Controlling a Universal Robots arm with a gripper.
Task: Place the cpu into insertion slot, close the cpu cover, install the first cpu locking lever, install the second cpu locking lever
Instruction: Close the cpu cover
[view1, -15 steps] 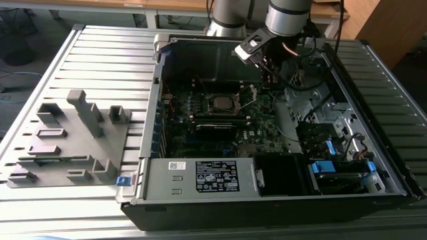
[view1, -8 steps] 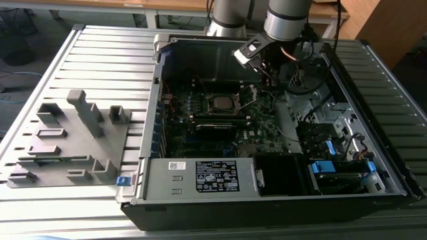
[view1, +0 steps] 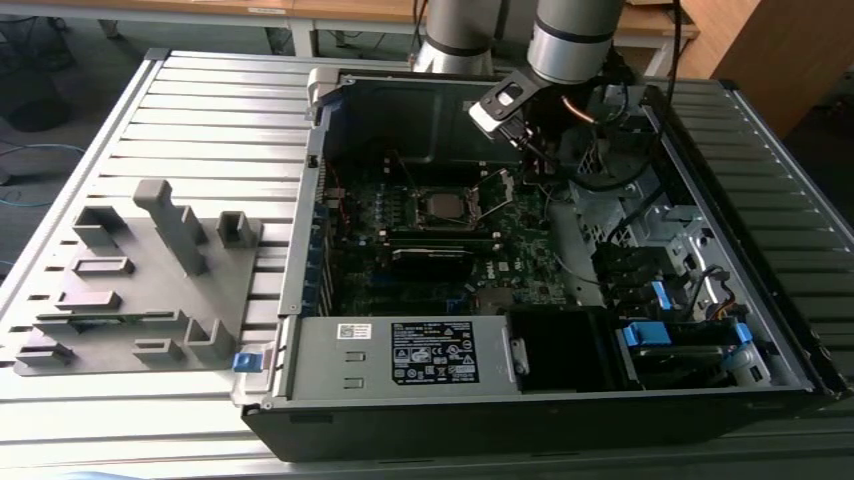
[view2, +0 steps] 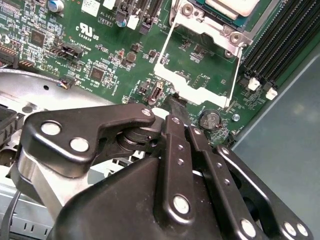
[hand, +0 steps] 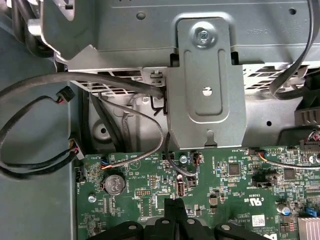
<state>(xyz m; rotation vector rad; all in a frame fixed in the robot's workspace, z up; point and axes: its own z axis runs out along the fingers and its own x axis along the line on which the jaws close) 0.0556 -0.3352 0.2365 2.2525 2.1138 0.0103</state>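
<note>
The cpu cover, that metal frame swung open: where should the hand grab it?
Probably by the free end bar of the cpu cover, farthest from its hinge beside the cpu, coming from above: the centre is cut out, the side rails are thin, and that bar is widest.

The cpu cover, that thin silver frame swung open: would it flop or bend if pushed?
Probably stiff, not floppy: the cpu cover looks like sheet metal. With its big cut-out centre, it is likely light for its size. It seems hinged at one end, so a push would probably swing it rather than slide it.
</note>
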